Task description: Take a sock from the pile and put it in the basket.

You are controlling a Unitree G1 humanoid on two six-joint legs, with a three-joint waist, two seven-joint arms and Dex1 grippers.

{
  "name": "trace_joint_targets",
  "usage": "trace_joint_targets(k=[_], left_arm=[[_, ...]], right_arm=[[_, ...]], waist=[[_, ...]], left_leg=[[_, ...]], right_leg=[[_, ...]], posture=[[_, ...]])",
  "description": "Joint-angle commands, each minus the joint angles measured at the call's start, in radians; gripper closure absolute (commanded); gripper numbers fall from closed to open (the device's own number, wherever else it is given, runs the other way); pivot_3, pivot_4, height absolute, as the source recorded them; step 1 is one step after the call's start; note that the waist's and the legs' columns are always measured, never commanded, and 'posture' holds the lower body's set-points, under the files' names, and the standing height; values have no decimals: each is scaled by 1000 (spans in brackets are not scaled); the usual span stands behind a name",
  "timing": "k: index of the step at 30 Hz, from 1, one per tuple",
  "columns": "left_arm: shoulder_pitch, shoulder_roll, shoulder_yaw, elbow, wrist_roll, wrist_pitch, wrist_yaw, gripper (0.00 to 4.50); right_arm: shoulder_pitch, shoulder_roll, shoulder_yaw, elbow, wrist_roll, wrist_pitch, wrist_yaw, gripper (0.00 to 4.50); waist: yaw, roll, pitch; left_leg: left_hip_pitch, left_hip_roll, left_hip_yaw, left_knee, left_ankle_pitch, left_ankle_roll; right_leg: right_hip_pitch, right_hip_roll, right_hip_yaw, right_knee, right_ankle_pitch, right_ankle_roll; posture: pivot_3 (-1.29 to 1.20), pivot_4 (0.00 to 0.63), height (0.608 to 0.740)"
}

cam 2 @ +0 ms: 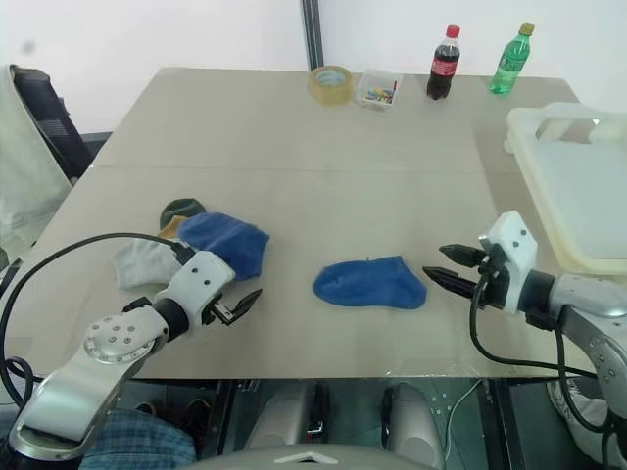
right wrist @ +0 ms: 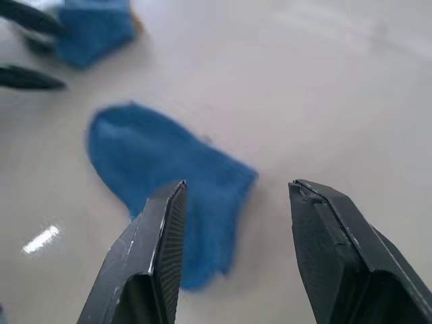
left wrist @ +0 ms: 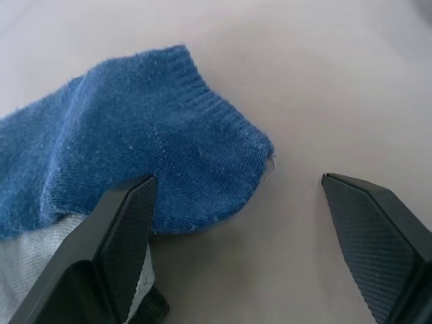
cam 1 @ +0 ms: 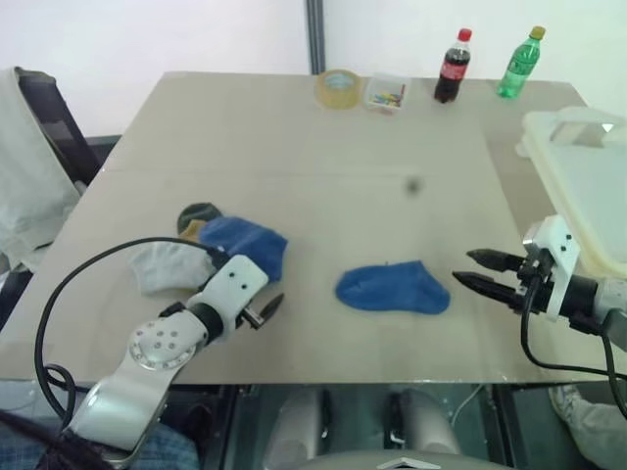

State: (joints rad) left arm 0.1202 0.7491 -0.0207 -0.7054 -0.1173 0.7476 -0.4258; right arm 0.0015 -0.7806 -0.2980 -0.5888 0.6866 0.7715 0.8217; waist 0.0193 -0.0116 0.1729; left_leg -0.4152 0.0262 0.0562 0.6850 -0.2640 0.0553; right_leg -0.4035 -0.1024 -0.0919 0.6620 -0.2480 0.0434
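Both hands, left hand (cam 1: 263, 311) and right hand (cam 1: 480, 272), hover open over the beige table (cam 1: 323, 166).

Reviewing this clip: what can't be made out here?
- Basket: cut off by the eye views' right edge; inside not visible.
- Pile: lower socks hidden under the top blue sock.
- Small clear box: contents too small.
- Lone blue sock: blurred in the right wrist view.

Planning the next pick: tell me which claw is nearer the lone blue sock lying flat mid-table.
Right. The right claw hovers open just beside the flat blue fabric sock, pointing at it. The left claw sits farther off, open, beside the sock pile.
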Motion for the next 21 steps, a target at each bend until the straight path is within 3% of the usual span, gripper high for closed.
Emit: trace_joint_targets(k=[1, 4, 8, 10, 12, 21], left_arm=[[11, -6, -27, 23, 28, -44, -10, 319], [7, -14, -27, 48, 41, -71, -10, 1240], [-1, -20, -34, 71, 53, -100, -13, 2797], [-1, -25, -34, 78, 55, -107, -14, 3816], [0, -30, -31, 83, 59, -111, -17, 4482], [-5, -43, -41, 89, 75, -118, -20, 4482]], right_arm=[[40, -14, -69, -55, 72, -60, 87, 2075], [66, -31, -97, -70, 132, -63, 137, 2075], [78, -44, -101, -70, 150, -77, 160, 2075], [75, -47, -103, -65, 160, -81, 157, 2075], [69, -46, -102, -62, 166, -85, 152, 2075], [68, -40, -75, -61, 154, -110, 134, 2075]], waist=[[5, 0, 0], [7, 0, 0], [6, 0, 0], [4, 0, 0], [4, 0, 0], [4, 0, 0]], left_leg=[[0, 0, 0, 0, 0, 0], [0, 0, 0, 0, 0, 0], [1, 1, 0, 0, 0, 0], [1, 1, 0, 0, 0, 0], [1, 1, 0, 0, 0, 0], [1, 1, 0, 0, 0, 0]], right_leg=[[0, 0, 0, 0, 0, 0], [0, 0, 0, 0, 0, 0], [0, 0, 0, 0, 0, 0], [0, 0, 0, 0, 0, 0], [0, 0, 0, 0, 0, 0], [0, 0, 0, 0, 0, 0]], posture=[[0, 150, 735], [0, 150, 735], [0, 150, 735], [0, 150, 735], [0, 150, 735], [0, 150, 735]])
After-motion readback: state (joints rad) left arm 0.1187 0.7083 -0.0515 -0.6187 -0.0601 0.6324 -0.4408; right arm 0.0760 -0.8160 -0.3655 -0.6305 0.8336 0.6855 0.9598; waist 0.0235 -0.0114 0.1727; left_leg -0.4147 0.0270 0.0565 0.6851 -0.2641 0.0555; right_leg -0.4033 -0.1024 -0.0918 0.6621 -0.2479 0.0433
